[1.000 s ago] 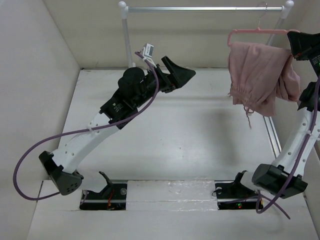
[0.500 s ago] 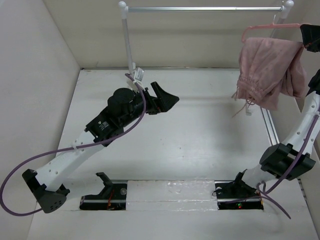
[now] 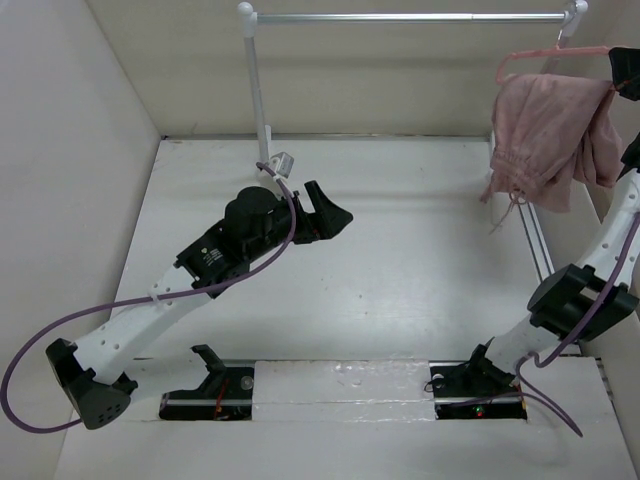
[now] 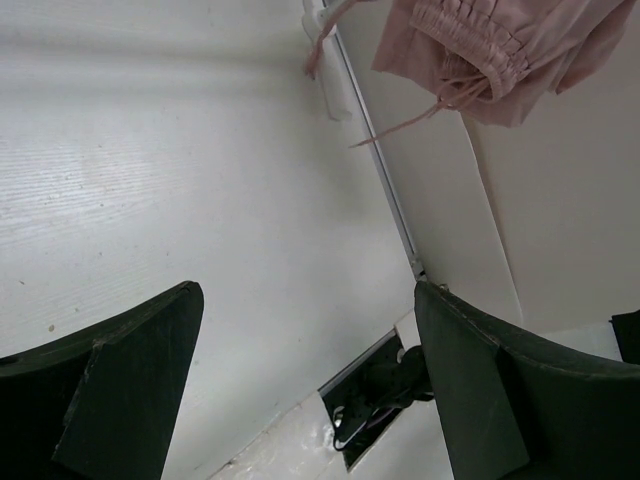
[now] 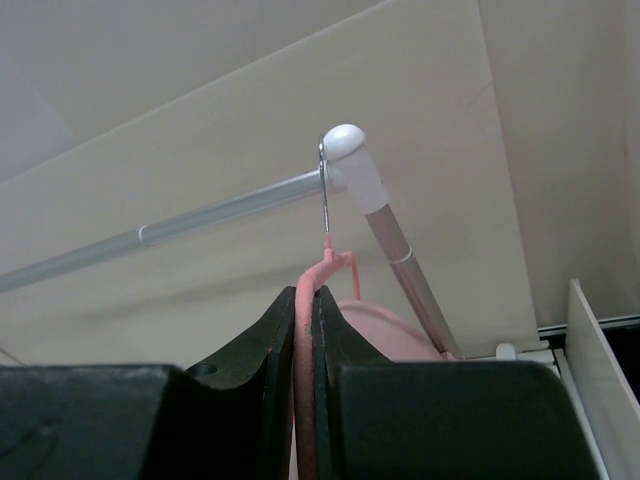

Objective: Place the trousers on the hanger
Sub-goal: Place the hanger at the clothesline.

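Two tools are in view. The right tool (image 5: 308,298) is clenched on the hanger (image 5: 303,345), whose pink bar is pinched between the closed fingers and runs up ahead of them to a thin hook. That hook is seen right at the white corner cap of the rail (image 5: 150,236); whether it is caught over the rail cannot be told. The trousers (image 3: 550,125) are draped over the hanger and hang bunched just below the right tool, off the bench (image 3: 400,260), with a gathered edge and a loose drawstring trailing lowest. The left tool (image 3: 328,213) is released and holds nothing. It is held above the bench, well apart from the trousers, which are seen ahead of and above its spread fingers (image 4: 130,370) in the wrist view.
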`<state>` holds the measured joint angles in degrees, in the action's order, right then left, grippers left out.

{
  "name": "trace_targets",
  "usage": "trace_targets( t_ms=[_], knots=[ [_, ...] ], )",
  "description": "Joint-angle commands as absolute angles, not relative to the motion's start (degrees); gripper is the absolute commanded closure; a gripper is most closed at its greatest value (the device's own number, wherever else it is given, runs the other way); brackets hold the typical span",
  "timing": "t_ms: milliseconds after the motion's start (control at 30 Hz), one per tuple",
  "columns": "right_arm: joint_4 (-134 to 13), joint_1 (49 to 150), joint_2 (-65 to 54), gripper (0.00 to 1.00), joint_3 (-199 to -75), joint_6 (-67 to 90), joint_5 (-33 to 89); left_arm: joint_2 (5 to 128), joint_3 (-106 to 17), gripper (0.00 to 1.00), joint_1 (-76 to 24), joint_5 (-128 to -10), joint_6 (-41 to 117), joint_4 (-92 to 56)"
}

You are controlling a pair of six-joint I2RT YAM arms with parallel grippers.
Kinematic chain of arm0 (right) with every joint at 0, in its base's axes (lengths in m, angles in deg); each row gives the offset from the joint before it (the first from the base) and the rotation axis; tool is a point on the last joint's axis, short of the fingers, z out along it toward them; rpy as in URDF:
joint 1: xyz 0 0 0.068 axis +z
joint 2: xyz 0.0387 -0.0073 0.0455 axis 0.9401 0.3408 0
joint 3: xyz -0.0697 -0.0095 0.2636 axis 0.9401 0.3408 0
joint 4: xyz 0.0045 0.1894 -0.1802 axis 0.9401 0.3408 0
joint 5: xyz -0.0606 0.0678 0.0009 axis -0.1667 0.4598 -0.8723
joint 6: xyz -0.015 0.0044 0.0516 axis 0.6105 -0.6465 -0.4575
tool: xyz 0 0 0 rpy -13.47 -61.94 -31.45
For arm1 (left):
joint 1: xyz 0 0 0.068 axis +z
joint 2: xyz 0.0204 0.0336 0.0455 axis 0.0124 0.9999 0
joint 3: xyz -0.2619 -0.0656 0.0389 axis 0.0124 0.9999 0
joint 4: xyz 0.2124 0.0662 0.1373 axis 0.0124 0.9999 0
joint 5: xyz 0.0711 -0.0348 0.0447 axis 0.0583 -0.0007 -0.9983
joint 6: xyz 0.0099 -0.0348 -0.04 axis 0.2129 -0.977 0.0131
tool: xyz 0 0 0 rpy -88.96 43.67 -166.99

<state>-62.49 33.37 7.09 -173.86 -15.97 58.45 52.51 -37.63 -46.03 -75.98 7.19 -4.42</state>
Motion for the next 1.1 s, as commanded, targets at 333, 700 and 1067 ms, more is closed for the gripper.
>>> trace_targets(
  t_ms=[333, 700, 1067],
  knots=[
    [-69.20, 39.49, 7.18, 1.00, -176.63, -12.39, 52.53, 52.43, -35.75, 0.19, -45.61, -75.84, 6.61, -6.04],
    [-69.89, 40.81, 0.33, 1.00, -163.45, -7.02, 48.31, 52.34, -34.87, 0.19, -45.61, -75.75, 5.90, -6.31],
    [-65.59, 42.48, -3.37, 0.77, -157.64, 0.28, 43.29, 51.90, -33.64, 0.19, -45.61, -75.74, 5.11, -6.49]
  ],
)
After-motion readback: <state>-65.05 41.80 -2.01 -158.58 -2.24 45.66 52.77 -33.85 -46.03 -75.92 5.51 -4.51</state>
